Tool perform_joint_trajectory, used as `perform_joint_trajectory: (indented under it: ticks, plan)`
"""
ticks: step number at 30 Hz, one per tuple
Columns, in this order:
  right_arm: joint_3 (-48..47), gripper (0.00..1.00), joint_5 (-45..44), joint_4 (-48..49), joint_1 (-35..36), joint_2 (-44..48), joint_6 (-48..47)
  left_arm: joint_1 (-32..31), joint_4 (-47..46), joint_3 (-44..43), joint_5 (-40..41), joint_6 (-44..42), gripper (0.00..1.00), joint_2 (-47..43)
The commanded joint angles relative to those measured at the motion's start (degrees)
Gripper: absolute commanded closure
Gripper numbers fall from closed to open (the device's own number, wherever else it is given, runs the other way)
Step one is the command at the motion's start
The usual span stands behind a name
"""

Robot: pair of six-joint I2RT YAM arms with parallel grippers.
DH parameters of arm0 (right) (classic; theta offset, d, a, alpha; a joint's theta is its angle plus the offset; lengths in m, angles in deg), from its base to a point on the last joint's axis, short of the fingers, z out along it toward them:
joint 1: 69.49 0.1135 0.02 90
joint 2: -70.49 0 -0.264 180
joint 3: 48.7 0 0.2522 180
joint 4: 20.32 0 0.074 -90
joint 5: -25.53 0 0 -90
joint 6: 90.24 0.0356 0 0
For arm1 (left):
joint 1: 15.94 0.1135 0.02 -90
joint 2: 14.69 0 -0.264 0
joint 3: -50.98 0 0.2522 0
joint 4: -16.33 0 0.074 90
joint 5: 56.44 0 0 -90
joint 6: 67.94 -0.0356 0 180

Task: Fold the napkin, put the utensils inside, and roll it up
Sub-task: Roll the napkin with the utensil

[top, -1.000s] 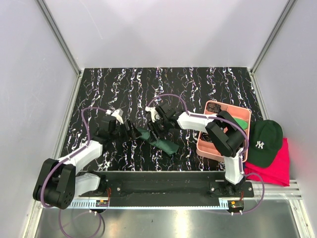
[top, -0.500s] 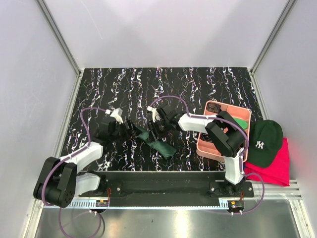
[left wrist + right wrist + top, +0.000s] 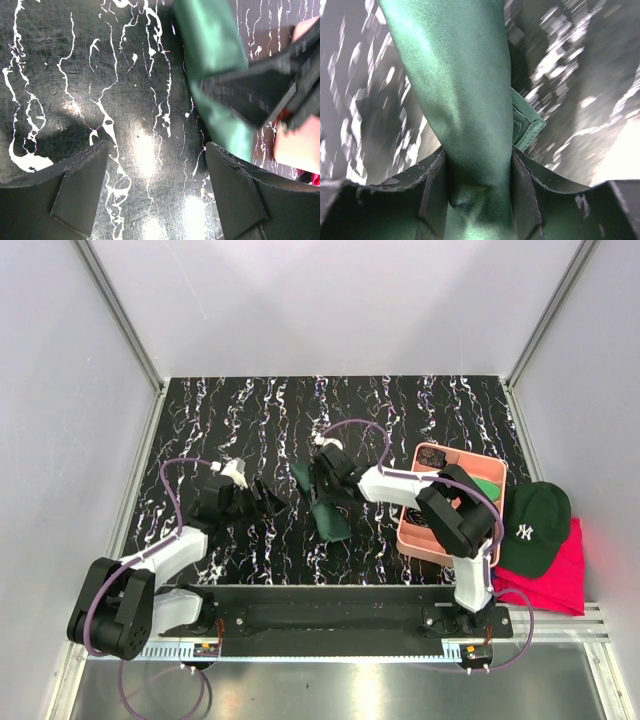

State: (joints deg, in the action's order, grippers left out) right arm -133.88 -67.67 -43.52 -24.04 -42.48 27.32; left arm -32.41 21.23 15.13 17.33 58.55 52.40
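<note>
Your right gripper (image 3: 477, 185) pinches the rolled napkin (image 3: 455, 90) at the middle of the table (image 3: 200, 420); the wrist view cuts off its far end. Your left gripper (image 3: 155, 185) hangs spread just beside it, and the roll's inside is hidden.

Dark green napkin (image 3: 336, 524); black table (image 3: 250, 410), white veins; pink tray (image 3: 406, 536); red cloth (image 3: 560, 578).
</note>
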Motion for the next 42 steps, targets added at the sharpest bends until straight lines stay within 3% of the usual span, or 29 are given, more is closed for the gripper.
perform_joint_trajectory:
  ticks: [1, 9, 15, 22, 26, 35, 42]
  plan:
    - [-1.96, 0.47, -13.67, -9.37, -3.43, -7.61, 2.24, 0.12, -0.37, -1.03, 1.46, 0.34, 0.19, -2.75]
    - [-6.71, 0.41, -17.88, -14.46, -12.39, -10.34, 3.47, 0.12, 3.94, -2.70, 2.08, 0.25, 0.18, -6.26]
    - [-9.88, 0.37, -17.80, -15.44, -15.22, -10.43, 4.00, 0.12, 7.01, -3.75, 2.43, -0.19, 0.18, -8.55]
    - [-11.81, 0.17, -14.73, -15.44, -15.22, -7.01, 1.81, 0.38, 12.98, -5.95, 2.96, -1.33, 0.17, -12.06]
    - [-12.25, 0.05, -13.94, -15.18, -15.22, -0.87, -0.21, 1.35, 16.50, -8.75, 2.09, -2.30, 0.11, -14.70]
    - [-9.89, 0.00, -14.03, -13.17, -15.22, 14.15, -5.30, 8.38, 24.24, -14.64, -7.14, -5.02, 0.08, -17.60]
    - [10.90, 0.00, -8.41, 3.88, -15.22, 34.19, -8.47, 10.67, 31.97, -21.24, -8.12, -12.05, 0.01, -23.23]
